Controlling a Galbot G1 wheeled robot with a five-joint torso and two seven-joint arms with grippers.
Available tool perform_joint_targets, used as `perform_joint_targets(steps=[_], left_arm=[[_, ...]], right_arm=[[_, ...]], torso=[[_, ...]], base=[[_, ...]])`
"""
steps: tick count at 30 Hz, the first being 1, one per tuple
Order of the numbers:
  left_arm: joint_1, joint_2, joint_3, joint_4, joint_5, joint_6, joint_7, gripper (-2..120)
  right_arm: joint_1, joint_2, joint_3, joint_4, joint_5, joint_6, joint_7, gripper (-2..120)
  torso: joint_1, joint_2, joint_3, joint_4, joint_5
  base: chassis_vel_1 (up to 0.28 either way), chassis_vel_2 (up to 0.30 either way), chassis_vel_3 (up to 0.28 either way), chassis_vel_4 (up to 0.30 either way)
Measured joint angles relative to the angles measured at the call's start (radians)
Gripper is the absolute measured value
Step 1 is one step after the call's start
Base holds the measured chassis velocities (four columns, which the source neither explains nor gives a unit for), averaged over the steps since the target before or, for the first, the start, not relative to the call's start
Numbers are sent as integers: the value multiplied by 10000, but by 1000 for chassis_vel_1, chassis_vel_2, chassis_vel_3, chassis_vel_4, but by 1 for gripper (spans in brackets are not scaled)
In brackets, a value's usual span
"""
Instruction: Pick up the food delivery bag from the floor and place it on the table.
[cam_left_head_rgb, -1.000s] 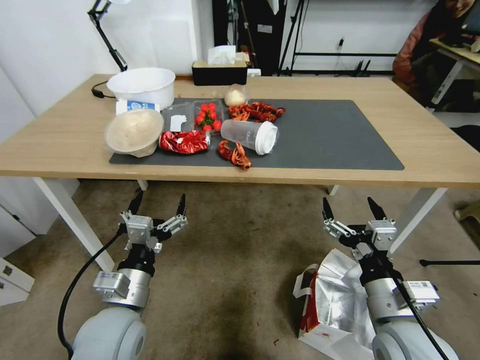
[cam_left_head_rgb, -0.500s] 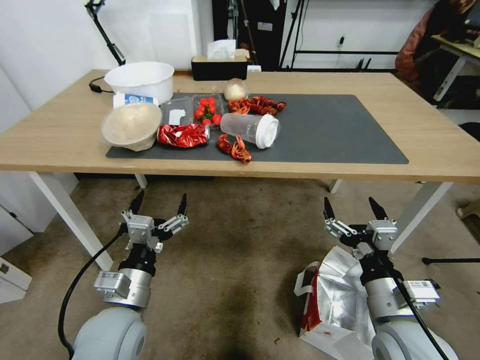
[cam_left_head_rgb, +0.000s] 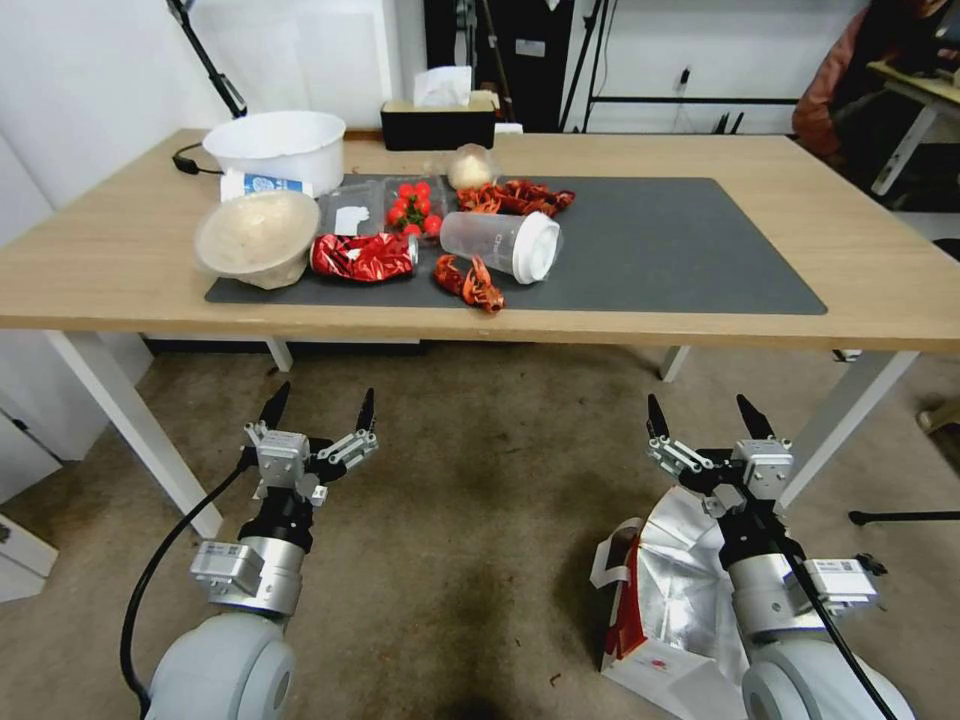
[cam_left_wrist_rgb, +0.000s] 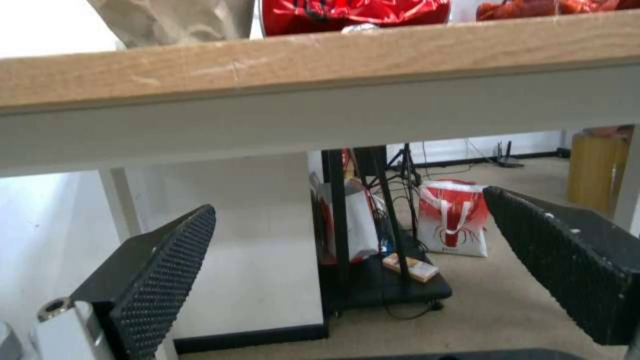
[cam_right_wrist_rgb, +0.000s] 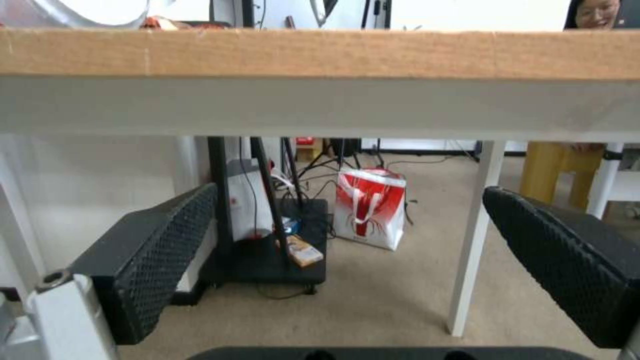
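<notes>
The food delivery bag (cam_left_head_rgb: 668, 592), white with a red side and silver foil lining, lies open on the floor (cam_left_head_rgb: 480, 480) at the lower right of the head view. My right arm partly covers it. My right gripper (cam_left_head_rgb: 698, 405) is open above and just beyond the bag, holding nothing and pointing at the table (cam_left_head_rgb: 880, 270). My left gripper (cam_left_head_rgb: 322, 400) is open over bare carpet to the left, also empty. Each wrist view looks under the table edge between spread fingers, for the left gripper (cam_left_wrist_rgb: 348, 200) and the right gripper (cam_right_wrist_rgb: 350, 190).
On the dark grey mat (cam_left_head_rgb: 680, 250), left half, lie bowls, a crushed red can (cam_left_head_rgb: 362, 256), tomatoes, crayfish and a tipped plastic cup (cam_left_head_rgb: 502, 245). White table legs (cam_left_head_rgb: 130, 430) (cam_left_head_rgb: 845, 420) stand at both sides. A smaller white and red bag (cam_right_wrist_rgb: 370, 210) stands far under the table.
The whole head view has shifted a little, with the table sliding up the picture, so the camera has moved. Both grippers stay open and the bag lies as before.
</notes>
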Motion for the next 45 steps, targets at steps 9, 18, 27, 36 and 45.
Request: perform_joint_targets(steps=[9, 18, 27, 36, 45], left_arm=[[64, 17, -16, -106, 13, 2, 7, 100], [135, -2, -21, -161, 55, 3, 71, 100], [144, -21, -9, -188, 71, 1, 71, 100], [123, -35, 6, -114, 87, 1, 75, 100], [97, -31, 0, -99, 88, 0, 75, 100]], right_arm=[[-16, -21, 50, 69, -30, 79, 10, 100], [-51, -13, 36, 72, -104, 183, 14, 100], [-12, -44, 43, 105, -113, 188, 60, 100], [1, -38, 36, 77, -104, 194, 74, 100], [14, -21, 28, 70, -101, 197, 74, 100]], torso=[[-131, -373, -241, 0, 0], [-228, -686, -458, 0, 0], [-350, -1069, -722, 0, 1], [-455, -1416, -964, -1, 0], [-559, -1786, -1228, 0, 0]], base=[[0, 0, 0, 0], [0, 0, 0, 0], [0, 0, 0, 0], [0, 0, 0, 0], [0, 0, 0, 0]])
